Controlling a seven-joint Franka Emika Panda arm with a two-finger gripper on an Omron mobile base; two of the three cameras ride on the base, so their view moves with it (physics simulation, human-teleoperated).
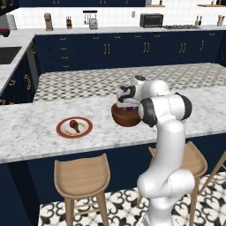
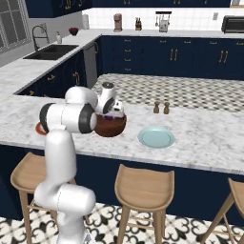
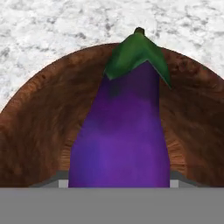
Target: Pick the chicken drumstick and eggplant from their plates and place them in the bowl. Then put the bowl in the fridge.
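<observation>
Holding the eggplant (image 3: 120, 127) in the gripper (image 3: 119, 186) over the wooden bowl (image 1: 125, 117) mid-counter | drumstick (image 1: 74, 125) on red-rimmed plate (image 1: 62, 131) near front edge | blue plate (image 2: 156, 137) bare | fridge step left

Hand camera close above bowl (image 3: 39, 131)

Bowl (image 1: 124, 116) mouth blocked from above by the hand and the eggplant (image 3: 122, 131) inside it; the arm's big elbow joint crowds its near side. Bare marble counter (image 1: 31, 132) open between bowl and red-rimmed plate (image 1: 62, 130), drumstick (image 1: 74, 126) exposed on top; blue plate (image 2: 156, 137) bare, just beside bowl; two shakers (image 2: 161, 107) behind it, close together. Stools (image 1: 82, 176) stand below the counter edge.
</observation>
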